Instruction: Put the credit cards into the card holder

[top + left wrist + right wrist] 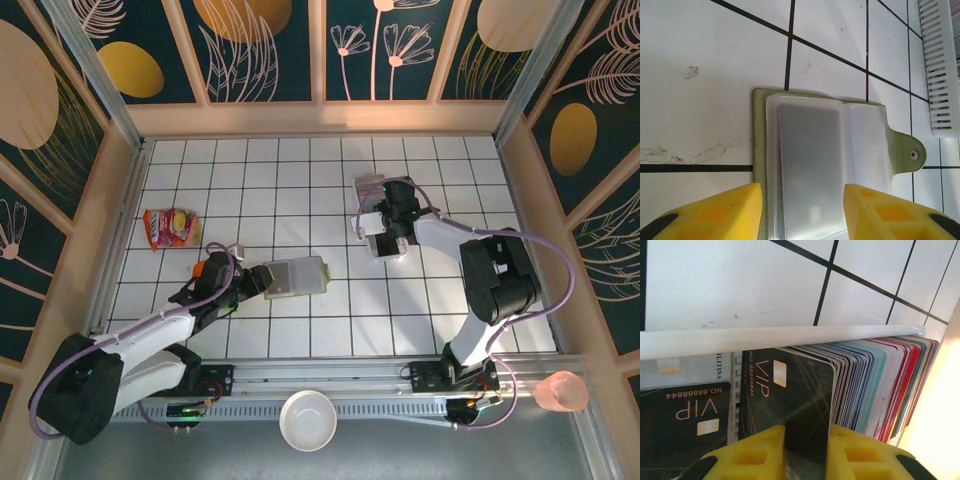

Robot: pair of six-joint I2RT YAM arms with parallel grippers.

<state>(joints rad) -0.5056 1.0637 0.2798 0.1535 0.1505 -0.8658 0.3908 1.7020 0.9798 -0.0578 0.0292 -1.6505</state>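
The olive-green card holder (296, 277) lies open on the white tiles, its pale clear sleeves (810, 160) facing up and its snap tab (907, 152) pointing right. My left gripper (802, 210) hangs open just over its near end, a yellow finger on each side of the sleeves; from above, the left gripper (258, 283) sits at the holder's left end. The credit cards (875, 385) stand in a tight coloured row inside a white tray (780, 335). My right gripper (805, 452) is closing on a black VIP card (790, 400) at the front of that row. From above, the right gripper (385, 238) is over the tray.
A second black VIP card (685, 410) sits in the tray beside the row. A red snack packet (171, 227) rests at the left, a white bowl (307, 420) and a pink cup (562, 392) sit on the near ledge. Wooden walls ring the tiled floor.
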